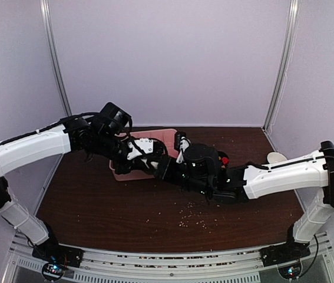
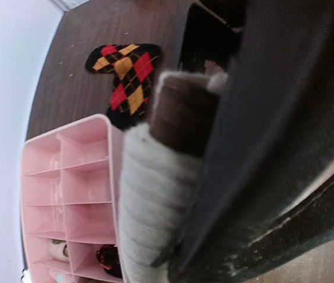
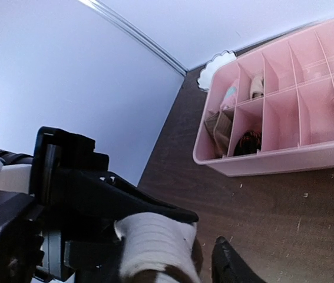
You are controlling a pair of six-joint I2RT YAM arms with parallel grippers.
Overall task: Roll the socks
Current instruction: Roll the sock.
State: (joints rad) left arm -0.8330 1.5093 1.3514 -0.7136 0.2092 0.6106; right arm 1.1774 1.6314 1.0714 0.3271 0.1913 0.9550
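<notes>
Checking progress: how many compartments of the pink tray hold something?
4, all at the end of the pink tray by the white bowl: pale bundle, cream bundle, beige bundle, dark bundle. The rest look empty.

Both arms reach inward over worktop (image 1: 125, 206) centre, wrists nearly meeting. Left arm (image 1: 31, 147) extended from left base, forearm near level; left claw (image 1: 152, 158) clamped on cream sock (image 2: 149, 200). Right arm (image 1: 284, 174) stretched low leftward; right claw (image 1: 164, 168) just beside left claw. Single fingertip (image 3: 231, 268) in view, jaw spread unreadable.
</notes>
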